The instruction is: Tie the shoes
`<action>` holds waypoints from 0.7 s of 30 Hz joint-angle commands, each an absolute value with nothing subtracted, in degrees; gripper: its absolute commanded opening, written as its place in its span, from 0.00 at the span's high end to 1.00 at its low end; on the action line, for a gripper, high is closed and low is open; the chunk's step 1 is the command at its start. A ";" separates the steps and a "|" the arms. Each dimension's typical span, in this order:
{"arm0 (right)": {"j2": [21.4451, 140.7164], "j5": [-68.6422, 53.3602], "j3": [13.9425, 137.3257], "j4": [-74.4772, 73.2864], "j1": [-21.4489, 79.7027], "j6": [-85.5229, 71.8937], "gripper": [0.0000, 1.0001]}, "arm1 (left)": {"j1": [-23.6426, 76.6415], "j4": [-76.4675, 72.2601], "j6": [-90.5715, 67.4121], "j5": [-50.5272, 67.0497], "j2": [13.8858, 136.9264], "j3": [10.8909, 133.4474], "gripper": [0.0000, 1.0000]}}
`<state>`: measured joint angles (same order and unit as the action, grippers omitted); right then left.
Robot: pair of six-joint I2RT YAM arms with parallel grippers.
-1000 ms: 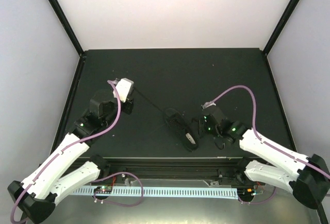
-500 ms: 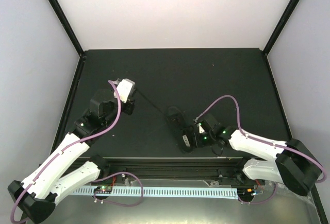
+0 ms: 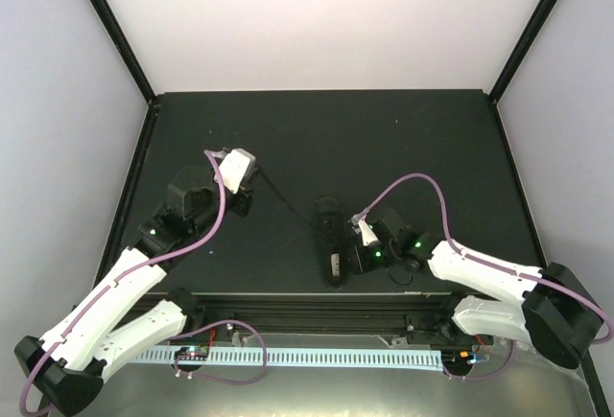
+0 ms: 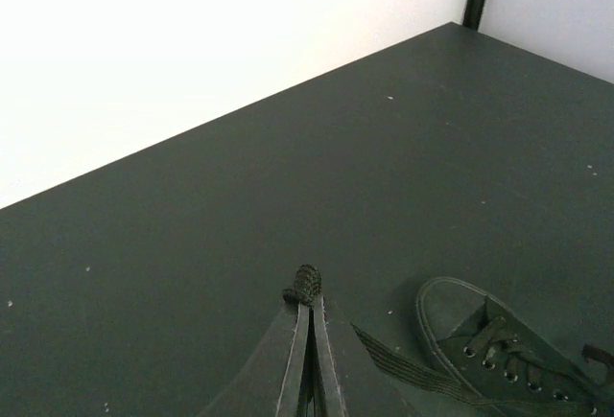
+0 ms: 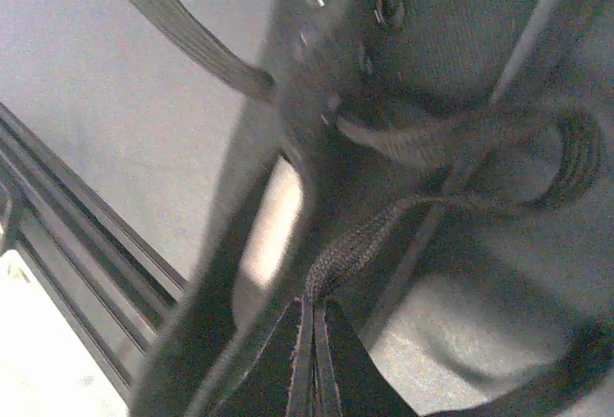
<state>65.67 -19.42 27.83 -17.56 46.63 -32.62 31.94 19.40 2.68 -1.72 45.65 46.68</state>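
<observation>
The small black shoe [image 3: 329, 235] lies near the table's front edge, toe pointing away, with a pale patch on its insole. My left gripper [image 3: 249, 185] sits up and left of it, shut on the end of a black lace [image 3: 286, 196] that runs taut to the toe end. In the left wrist view the lace end [image 4: 305, 285] pokes out of the shut left gripper [image 4: 309, 304], and the shoe [image 4: 499, 350] lies at lower right. My right gripper [image 3: 350, 254] presses against the shoe's right side. It is shut [image 5: 312, 307] on the other lace [image 5: 357, 243], which loops back over the shoe [image 5: 460, 43].
The black table [image 3: 403, 139] is bounded by black corner posts [image 3: 113, 29] and pale walls. A black rail with a white slotted strip [image 3: 317, 355] runs along the near edge, just below the shoe.
My right gripper has moved left against the shoe, still holding its lace. The shoe has turned from a diagonal to pointing straight away. The left gripper has shifted slightly right.
</observation>
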 commanded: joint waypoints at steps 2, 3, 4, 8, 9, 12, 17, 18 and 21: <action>62.56 -6.77 34.67 -25.94 46.63 -31.20 0.98 | 31.81 17.09 4.73 6.11 46.00 47.37 0.98; 62.05 -2.63 36.23 -29.13 46.03 -31.11 0.98 | 31.83 16.76 4.89 7.97 46.16 47.25 0.98; 61.51 1.01 37.69 -31.73 45.15 -30.85 0.98 | 32.02 16.42 5.06 9.85 46.45 47.20 0.98; 60.00 8.53 41.49 -35.85 41.40 -29.12 0.98 | 33.77 15.81 3.41 13.04 49.74 49.33 0.98; 60.09 9.76 41.84 -35.88 40.57 -28.99 0.98 | 34.08 15.34 2.41 15.22 50.89 50.11 0.98; 61.40 12.70 40.13 -33.60 37.24 -29.36 0.98 | 34.90 13.63 -0.06 20.57 54.78 52.92 0.99; 62.13 -0.23 33.83 -20.52 29.10 -29.00 0.89 | 35.41 13.73 -3.13 30.81 62.94 59.09 0.98; 62.03 -2.20 34.10 -19.76 28.66 -28.76 0.79 | 35.42 13.65 -3.31 32.35 64.29 59.63 0.98; 58.31 -5.84 34.73 -18.46 28.56 -27.06 0.41 | 35.36 14.39 -2.28 38.07 67.70 59.98 0.98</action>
<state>62.15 1.48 33.85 -25.39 28.99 -29.34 35.03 15.07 -1.52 26.98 64.40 57.69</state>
